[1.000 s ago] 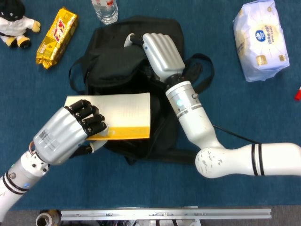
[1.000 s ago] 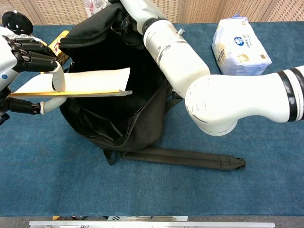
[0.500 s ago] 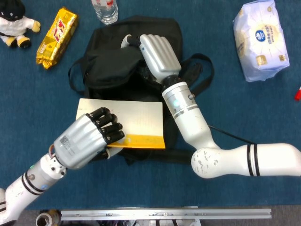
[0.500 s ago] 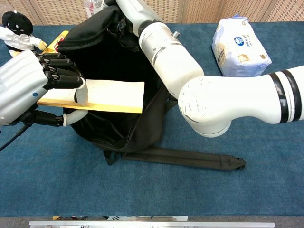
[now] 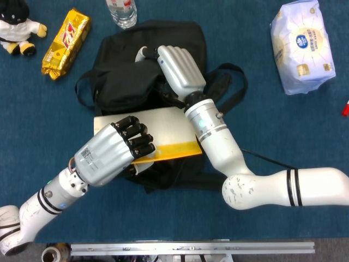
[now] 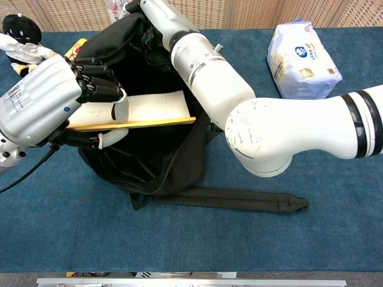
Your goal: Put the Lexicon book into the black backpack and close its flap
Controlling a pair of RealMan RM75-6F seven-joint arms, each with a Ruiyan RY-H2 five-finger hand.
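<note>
The black backpack [image 5: 131, 76] [image 6: 155, 158] stands on the blue table with its mouth held wide. My right hand [image 5: 177, 65] [image 6: 146, 12] grips the flap at the back and keeps it lifted. The Lexicon book [image 5: 163, 128] [image 6: 158, 107], cream pages with a yellow cover, lies nearly flat over the bag's opening. My left hand [image 5: 112, 153] [image 6: 57, 98] holds it by its front edge, thumb underneath. The book's right end reaches my right forearm.
A gold snack packet [image 5: 65, 43], a plush toy [image 5: 16, 24] and a water bottle [image 5: 121, 11] lie at the back left. A white tissue pack [image 5: 302, 46] [image 6: 299, 57] sits at the back right. The backpack's strap [image 6: 239, 200] trails along the front.
My left hand has carried the book rightward and over the bag's mouth. My right hand has shifted slightly left, still holding the flap up.
</note>
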